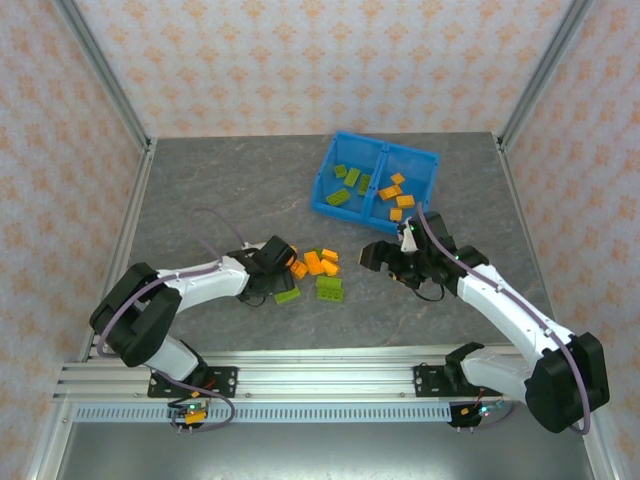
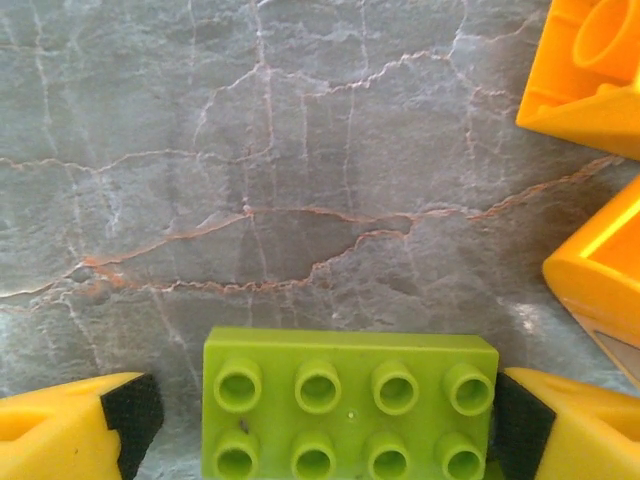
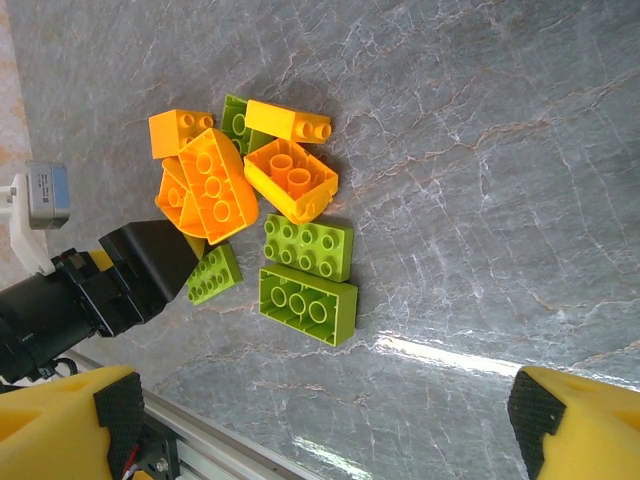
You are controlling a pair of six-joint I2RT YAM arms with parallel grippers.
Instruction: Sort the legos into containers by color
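Grey marbled stone-look tabletop (image 1: 200,190), boxed in by pinkish wallpaper with an orange flower pattern (image 1: 300,60) and slanted aluminium corner posts (image 1: 105,72).

Starting at the left, the left gripper (image 1: 278,282) is down low at the 9 o'clock side of the loose heap of orange and lime green plastic bricks (image 1: 318,268). On its wrist cam, the yellow fingers with black pads (image 2: 130,410) sit either side of a lime green eight-stud brick (image 2: 350,400). The right pad looks to be against the brick's end, and there's a sliver of table between the brick and the left pad, so it's spread around the brick, not clamped on it.

The right gripper (image 1: 375,256) hangs at 3 o'clock of the heap, jaws wide apart over bare table.

The translucent bright blue plastic bin with a middle divider (image 1: 322,178) sits at roughly 1 o'clock from the heap, turned a bit. It has lime bricks in the left compartment (image 1: 360,155) and orange ones in the right compartment (image 1: 415,175).

Hard-to-read bits:
- The eight-stud brick's near edge is chopped off by the bottom of the left wrist view.
- Two orange bricks there run off the right edge.
- From the right wrist cam the heap is a jumble of overlapping bricks, some of them flipped over, so I can't get a count.
- The left gripper's black body covers part of the heap from that angle.
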